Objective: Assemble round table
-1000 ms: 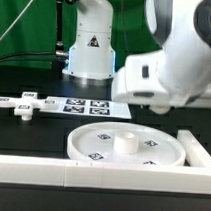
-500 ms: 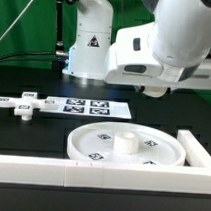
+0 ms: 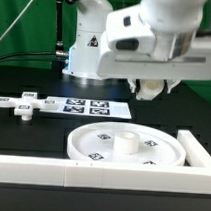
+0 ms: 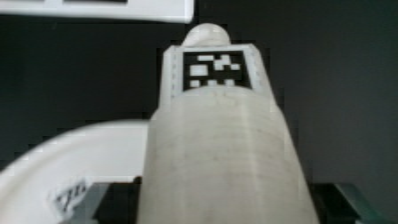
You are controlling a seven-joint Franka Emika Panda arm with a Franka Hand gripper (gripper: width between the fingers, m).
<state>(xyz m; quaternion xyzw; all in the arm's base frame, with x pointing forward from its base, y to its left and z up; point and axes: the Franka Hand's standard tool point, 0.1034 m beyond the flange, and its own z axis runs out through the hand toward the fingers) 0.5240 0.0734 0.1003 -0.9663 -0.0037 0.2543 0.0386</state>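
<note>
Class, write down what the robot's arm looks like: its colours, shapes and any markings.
The arm is glossy white, built from rounded, bulky casings that end in a boxy white wrist section. Its white base column narrows upward and carries a black triangle symbol.

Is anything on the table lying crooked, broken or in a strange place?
Nothing stands out. The round disc lies flat, the cross-shaped foot piece lies flat beside the marker board, and the leg is held in the gripper above the table. No damage is visible.
</note>
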